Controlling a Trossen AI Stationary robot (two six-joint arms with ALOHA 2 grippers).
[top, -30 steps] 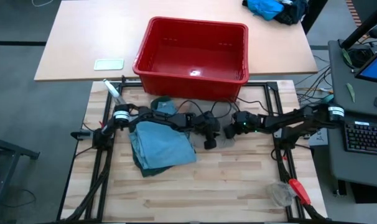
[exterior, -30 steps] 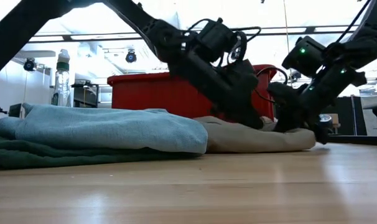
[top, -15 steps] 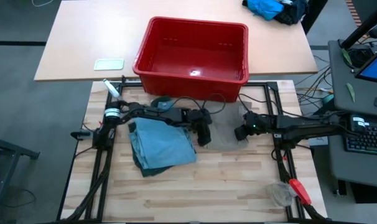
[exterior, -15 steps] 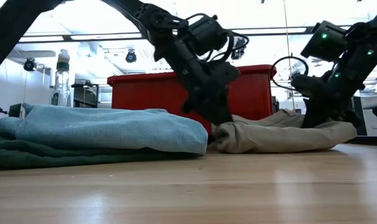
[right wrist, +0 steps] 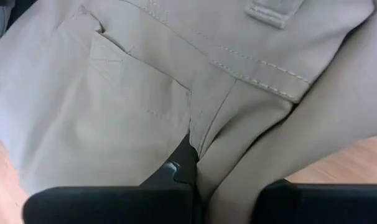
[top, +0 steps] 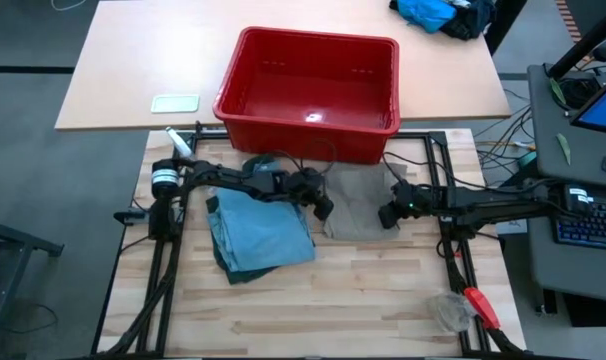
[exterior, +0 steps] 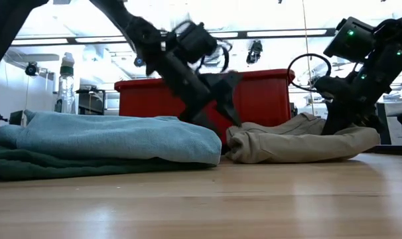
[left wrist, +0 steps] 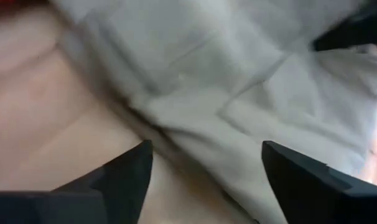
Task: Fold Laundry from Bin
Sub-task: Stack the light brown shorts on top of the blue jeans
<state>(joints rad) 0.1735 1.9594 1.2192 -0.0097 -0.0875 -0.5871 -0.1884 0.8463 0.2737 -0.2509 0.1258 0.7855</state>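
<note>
Just in front of the red bin (top: 308,80), which stands empty, lies the khaki piece (top: 355,203), bunched into a rough fold on the wooden table (top: 333,300). My left gripper (top: 321,205) hangs at the garment's edge on the side away from the bin's right end, fingers spread wide and holding nothing; in my left wrist view the pale cloth lies beyond the two open fingertips (left wrist: 129,168), apart from them. My right gripper (top: 388,214) sits at the opposite edge of the khaki piece, pinched tight on a gathered ridge of the fabric near a seam and pocket, as my right wrist view shows. Beside the khaki piece, farther along the bin's front toward its left end, the light blue garment (top: 263,228) lies folded on top of the dark green one (top: 228,262), a neat stack touching or nearly touching the khaki. I judge the step in hand to be the folding of this last garment: one fold looks made, though from the level view the cloth looks lumpy, so I cannot be sure it is flat. Next I would need my left gripper to find a fresh edge or corner while the right keeps its hold, then bring the halves together squarely.
</note>
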